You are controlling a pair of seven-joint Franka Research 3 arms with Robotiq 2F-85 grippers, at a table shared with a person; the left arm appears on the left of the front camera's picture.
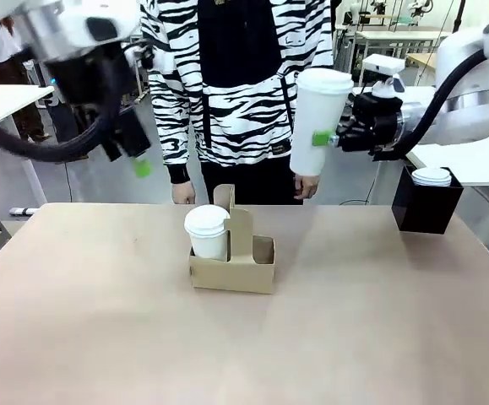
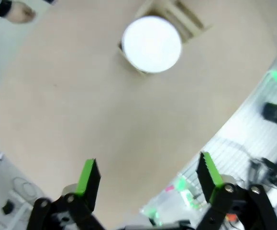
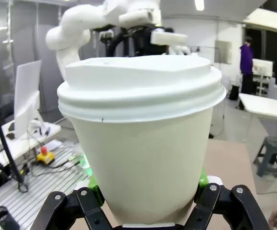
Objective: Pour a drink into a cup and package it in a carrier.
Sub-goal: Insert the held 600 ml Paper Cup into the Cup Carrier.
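Note:
A brown cardboard carrier (image 1: 242,268) stands mid-table with one lidded white cup (image 1: 207,232) in its left hole. High above the table's left side hangs my left gripper (image 1: 136,156), blurred. In the left wrist view it (image 2: 148,175) is open and empty, far above that cup's lid (image 2: 151,44) and the carrier (image 2: 179,14). My right gripper (image 1: 333,137) is shut on a second tall lidded white cup (image 1: 318,122), held upright in the air right of the carrier. The right wrist view shows this cup (image 3: 143,139) between the green pads (image 3: 94,184). The drink is hidden under the lids.
A person in a black-and-white striped top stands at the far edge, a hand (image 1: 183,194) hanging just behind the carrier. A black box (image 1: 426,207) holding white lids sits at the table's far right. Bare tabletop (image 1: 100,321) lies in front and to the left.

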